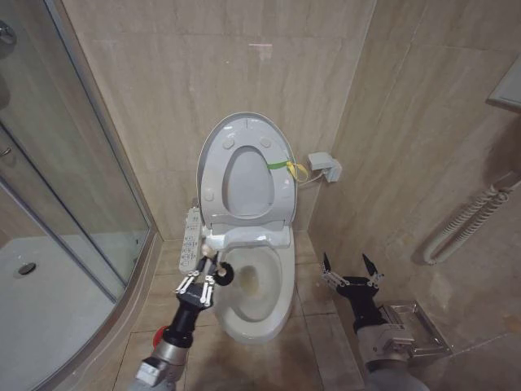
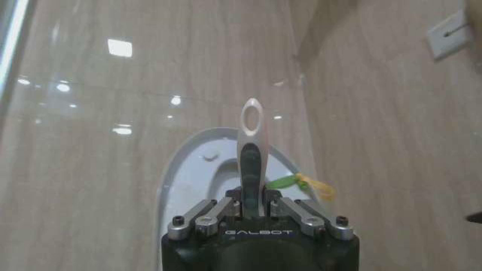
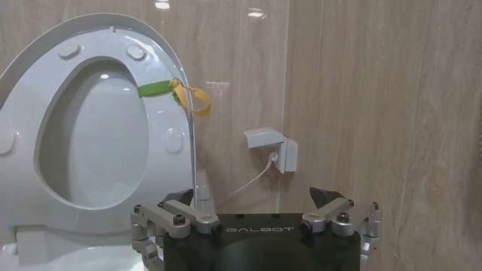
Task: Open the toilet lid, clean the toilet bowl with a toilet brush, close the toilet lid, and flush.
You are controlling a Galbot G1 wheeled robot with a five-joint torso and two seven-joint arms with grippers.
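Observation:
The toilet lid (image 1: 244, 124) stands raised against the back wall with the ring seat (image 1: 213, 175) folded up onto it; a green-yellow band (image 3: 162, 88) is tied at its edge. Below lies the toilet bowl (image 1: 282, 297), uncovered, with brownish stains inside. My left gripper (image 1: 204, 282) hovers at the bowl's left rim, shut on the toilet brush (image 2: 251, 130), whose looped handle end sticks out past the fingers toward the lid. A dark round part (image 1: 225, 275) sits just beside those fingers. My right gripper (image 1: 348, 265) is open and empty over the floor to the right of the bowl.
A white button panel (image 1: 190, 238) runs along the toilet's left side. The glass shower enclosure (image 1: 73, 204) and its tray (image 1: 49, 309) take up the left. A wall socket box (image 3: 275, 149) sits right of the lid; a coiled white cord and metal rack (image 1: 417, 326) line the right wall.

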